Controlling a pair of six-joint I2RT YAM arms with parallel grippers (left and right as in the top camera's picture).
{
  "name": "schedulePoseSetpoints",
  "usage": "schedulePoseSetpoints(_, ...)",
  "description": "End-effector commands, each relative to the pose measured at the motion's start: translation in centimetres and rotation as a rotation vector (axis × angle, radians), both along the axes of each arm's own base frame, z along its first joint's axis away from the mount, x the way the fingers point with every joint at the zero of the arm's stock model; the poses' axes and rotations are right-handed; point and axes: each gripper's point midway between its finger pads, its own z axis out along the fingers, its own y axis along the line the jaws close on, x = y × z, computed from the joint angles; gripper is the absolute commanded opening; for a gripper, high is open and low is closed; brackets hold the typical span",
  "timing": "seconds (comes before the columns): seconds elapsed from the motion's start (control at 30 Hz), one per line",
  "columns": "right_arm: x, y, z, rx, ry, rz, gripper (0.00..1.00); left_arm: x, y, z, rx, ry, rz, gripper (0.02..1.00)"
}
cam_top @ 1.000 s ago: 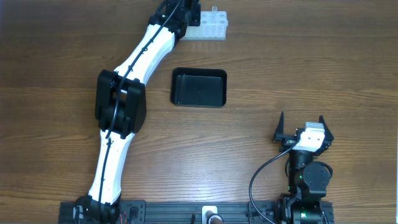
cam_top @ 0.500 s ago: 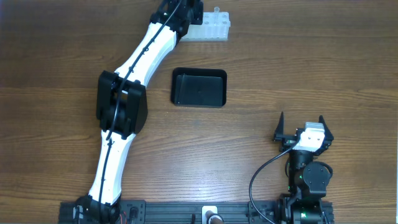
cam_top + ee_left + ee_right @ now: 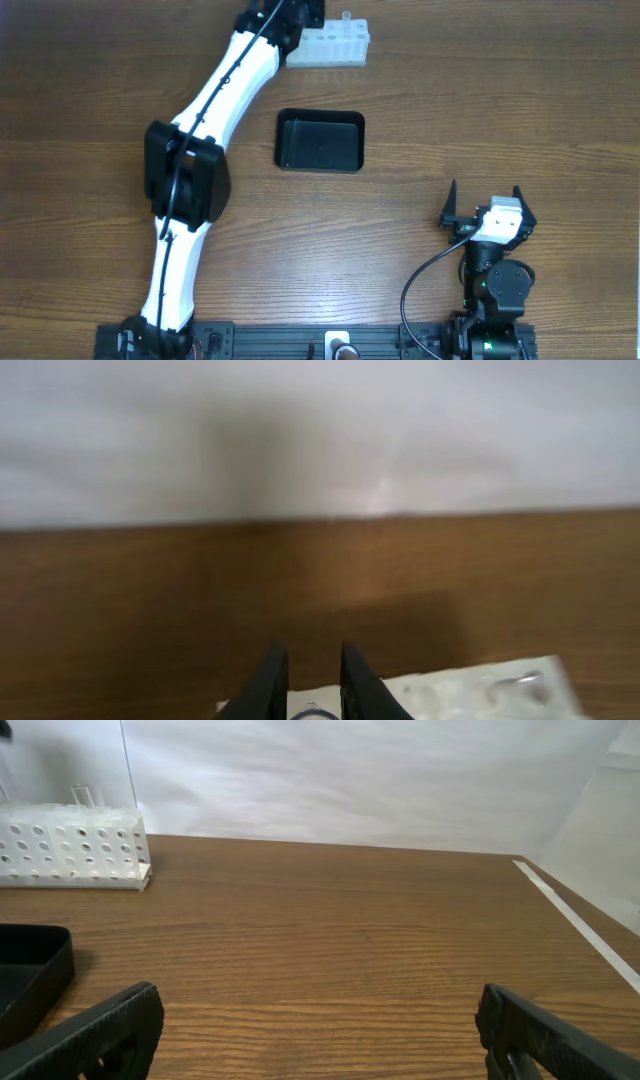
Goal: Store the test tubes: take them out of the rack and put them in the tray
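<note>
Swinging toward 8 o'clock, the left arm's black elbow has moved out from where it was a second ago, and its forearm now uncovers more of the rack's (image 3: pixel 335 48) 9 o'clock end. The right arm has kept its place.

The left gripper (image 3: pixel 312 652) hovers over that end of the white rack, at the far edge of the wooden table (image 3: pixel 520 90). Its fingers are drawn close, with only a slim gap between them. The blurred wrist view does not show whether anything is pinched there.

One clear test tube (image 3: pixel 347 17) stands upright in the rack, toward its 3 o'clock end. The black tray (image 3: pixel 320 113) lies at 6 o'clock from the rack, apart from it, and nothing can be seen inside it.

The right gripper (image 3: pixel 485 190) sits at about 4 o'clock from the tray, well apart from it and near its own base. Its fingers are spread wide and hold nothing.
</note>
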Motion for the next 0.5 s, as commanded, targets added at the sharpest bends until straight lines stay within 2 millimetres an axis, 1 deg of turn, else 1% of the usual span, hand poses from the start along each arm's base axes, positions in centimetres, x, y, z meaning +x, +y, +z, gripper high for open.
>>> schedulePoseSetpoints(0.03,0.0,0.2,-0.2,0.003,0.002,0.011,0.991,-1.1,0.8,9.3,-0.025,-0.151,0.01,0.038)
schedulePoseSetpoints(0.17,0.0,0.2,-0.2,0.003,0.002,0.011,0.991,-2.5,0.9,12.6,-0.044,-0.188,0.003,0.04)
schedulePoseSetpoints(0.23,0.0,0.2,-0.2,0.003,0.002,0.011,0.991,-3.6,0.8,13.5,-0.041,-0.177,-0.006,0.04)
schedulePoseSetpoints(0.27,0.0,0.2,-0.2,0.003,0.002,0.011,0.993,-4.5,0.7,13.7,-0.036,-0.156,-0.012,0.042)
schedulePoseSetpoints(0.37,0.0,0.2,-0.2,0.003,0.002,0.011,0.991,-6.6,0.7,13.3,-0.03,-0.08,-0.012,0.047)
schedulePoseSetpoints(0.5,0.0,0.2,-0.2,0.003,0.002,0.011,0.993,-10.1,0.7,11.4,-0.026,0.077,-0.016,0.058)
